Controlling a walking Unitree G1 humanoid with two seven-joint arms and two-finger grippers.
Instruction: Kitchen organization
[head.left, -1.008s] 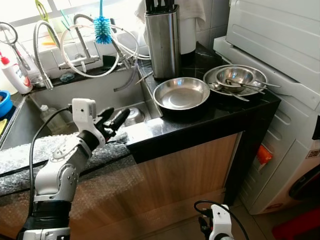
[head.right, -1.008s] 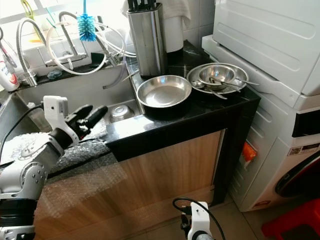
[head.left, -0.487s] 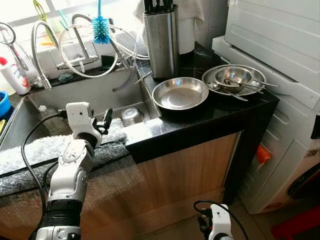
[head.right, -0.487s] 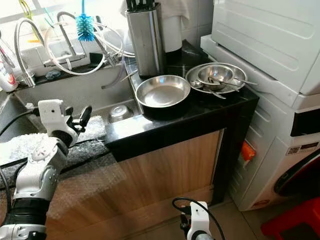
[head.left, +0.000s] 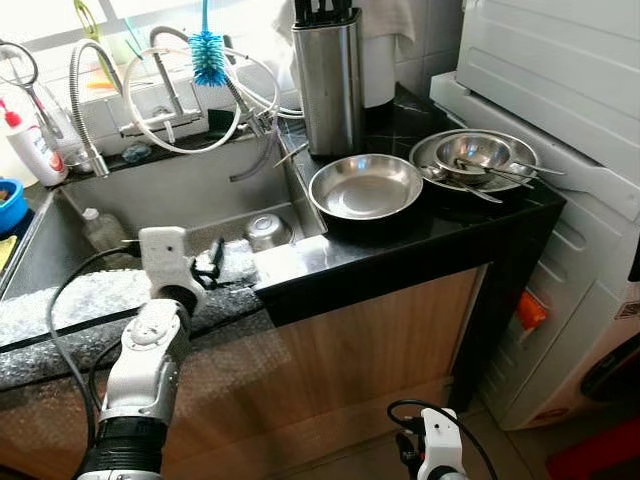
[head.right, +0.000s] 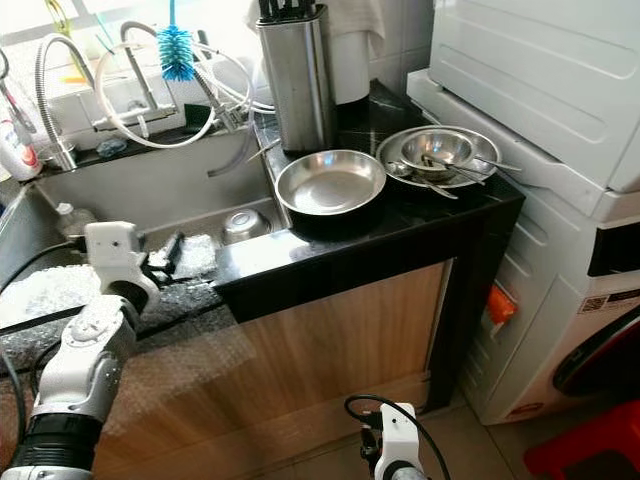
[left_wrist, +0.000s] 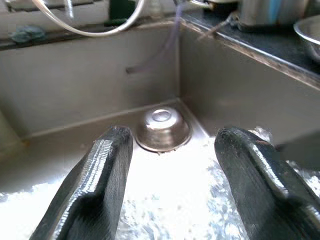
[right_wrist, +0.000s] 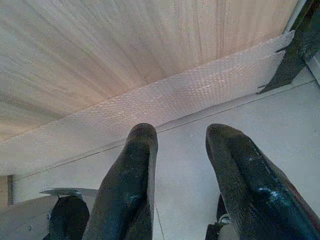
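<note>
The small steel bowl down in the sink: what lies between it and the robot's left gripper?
Only shiny bubble wrap between the left gripper and the small steel bowl, per the left wrist view.

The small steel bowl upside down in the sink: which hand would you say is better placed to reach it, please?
Left. The left hand is open at the sink's edge, aimed at the steel bowl; the right hand hangs by the floor.
</note>
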